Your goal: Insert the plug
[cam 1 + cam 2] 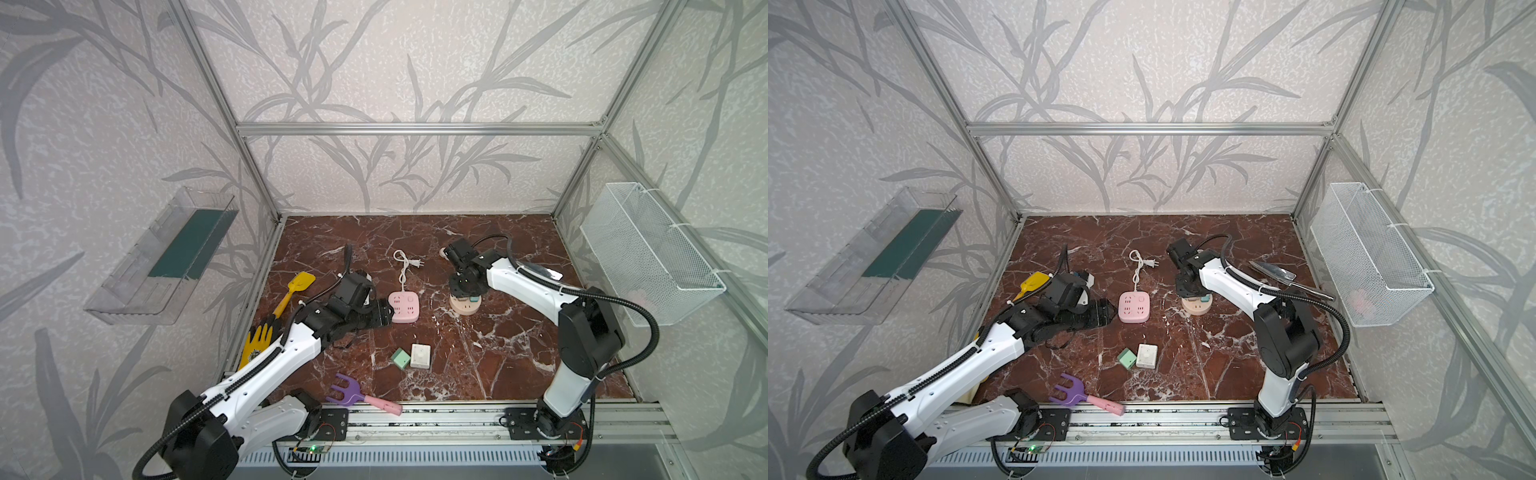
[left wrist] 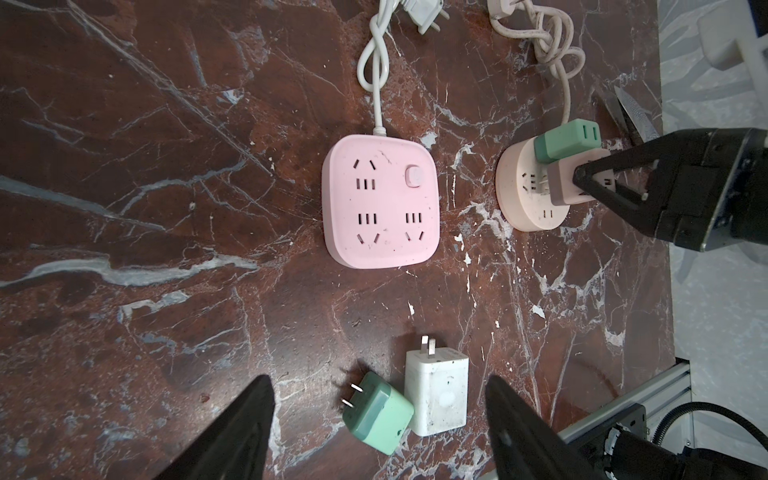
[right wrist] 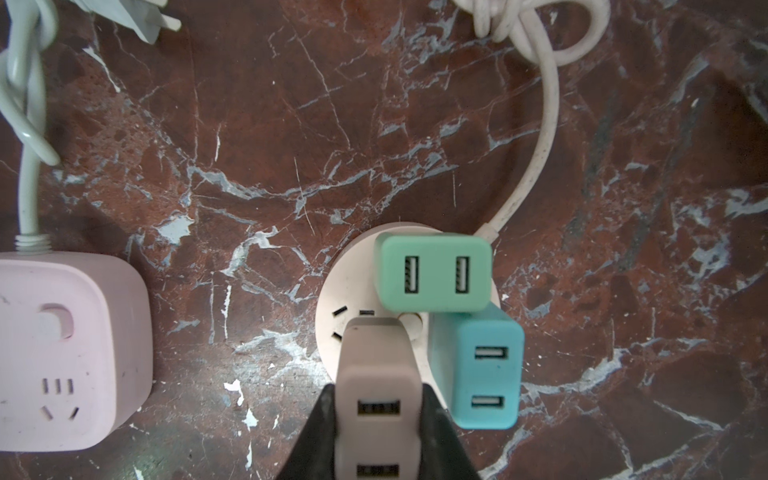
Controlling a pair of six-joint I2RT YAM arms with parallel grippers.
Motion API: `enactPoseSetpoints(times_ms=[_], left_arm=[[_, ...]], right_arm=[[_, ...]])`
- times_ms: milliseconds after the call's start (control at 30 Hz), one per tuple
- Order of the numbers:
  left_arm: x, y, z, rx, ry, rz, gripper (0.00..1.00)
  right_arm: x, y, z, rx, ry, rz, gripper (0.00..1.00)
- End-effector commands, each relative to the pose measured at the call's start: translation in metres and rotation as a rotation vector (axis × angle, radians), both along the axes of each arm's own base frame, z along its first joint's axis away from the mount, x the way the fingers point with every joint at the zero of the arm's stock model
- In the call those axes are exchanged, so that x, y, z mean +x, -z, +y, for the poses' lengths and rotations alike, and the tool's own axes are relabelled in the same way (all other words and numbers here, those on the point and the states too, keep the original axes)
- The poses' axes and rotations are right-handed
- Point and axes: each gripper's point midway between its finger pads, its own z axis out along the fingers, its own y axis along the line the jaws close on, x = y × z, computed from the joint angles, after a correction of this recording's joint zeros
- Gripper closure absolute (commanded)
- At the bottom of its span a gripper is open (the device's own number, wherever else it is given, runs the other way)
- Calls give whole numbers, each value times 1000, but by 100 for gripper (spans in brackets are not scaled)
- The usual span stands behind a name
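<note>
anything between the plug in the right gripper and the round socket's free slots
Nothing visible. The beige plug in the right gripper hangs over free slots on the round socket; the green charger and blue charger are plugged in beside it.

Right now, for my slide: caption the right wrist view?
Right gripper holds a beige charger at the round socket, beside a green charger and a blue charger.

Walls: pale grey wallpaper (image 1: 374,62), darker leaf-and-stem print, three sides. Aluminium frame (image 1: 415,129) at corners, crossbar mid-frame. Floor: red-brown marble slab (image 1: 498,365), white veins. Clear plastic tray (image 1: 133,307) wall-mounted, left of frame; white wire-mesh basket (image 1: 648,257) right. Light even, diffuse.
</note>
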Motion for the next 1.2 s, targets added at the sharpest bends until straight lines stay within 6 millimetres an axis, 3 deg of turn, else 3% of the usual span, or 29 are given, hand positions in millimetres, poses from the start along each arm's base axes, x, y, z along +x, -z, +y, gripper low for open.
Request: enactPoseSetpoints(times_ms=[0,1000,1167], left_arm=[[-1,1,3,6,-11,-8,22],[-2,3,4,-13,-27,-7,23],[-2,5,3,-19,-30,-3,23]], right_arm=[[2,4,-1,11,21,-2,100],[5,24,1,25,33,-15,100],[5,13,3,58,30,-47,100]])
